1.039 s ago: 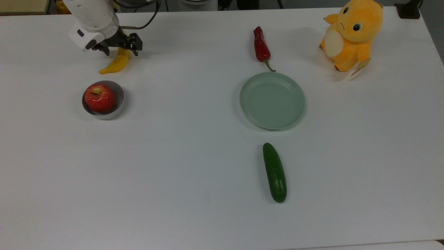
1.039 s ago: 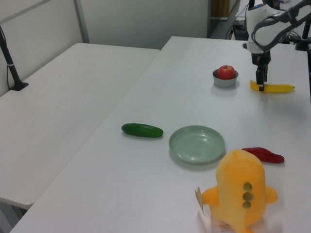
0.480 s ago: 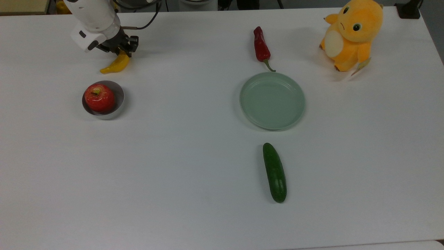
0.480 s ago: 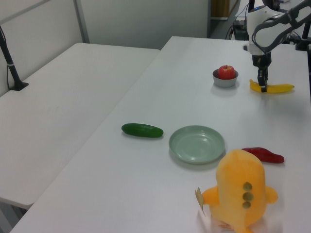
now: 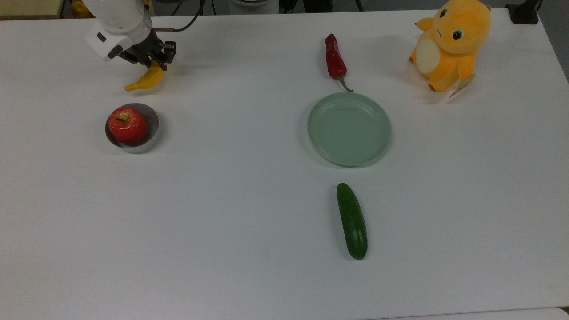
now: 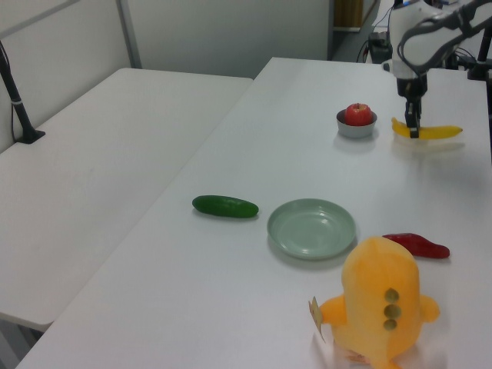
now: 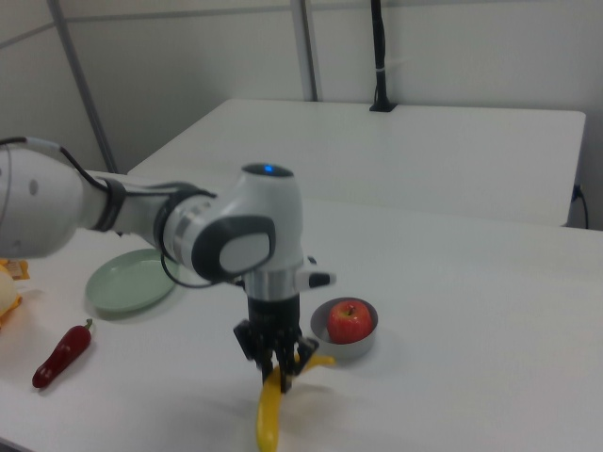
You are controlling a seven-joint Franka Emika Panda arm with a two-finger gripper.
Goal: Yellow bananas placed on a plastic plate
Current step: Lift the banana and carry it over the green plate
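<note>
Banana gripped, plate not yet reached

Banana (image 5: pixel 146 80) is what you have in the hand (image 5: pixel 151 60) right now: the fingers are pinched on it near its middle, with one yellow end poking out toward the top view's lower left. In the left view it appears to hang just clear of the table (image 5: pixel 231 213), with a faint shadow beneath it, so I judge the lift has begun; treat that as a reading, not a certainty. The right view shows the hand coming straight down onto it from above.

Just beside it, toward the top view's bottom, sits the grey bowl (image 5: pixel 151 133) with the red apple (image 5: pixel 127 125) inside. Steer clear of that as you move off.

Your target, the pale green plate (image 5: pixel 349 129), is well apart, across the table toward the top view's right, and it is bare. The red chili (image 5: pixel 334 58) lies near its far rim, the cucumber (image 5: pixel 352 221) near its close rim, and the orange plush toy (image 5: pixel 449 44) stands beyond.

Done so far: the grasp. Left to do: carry the banana across, lower it onto the plate, release.
</note>
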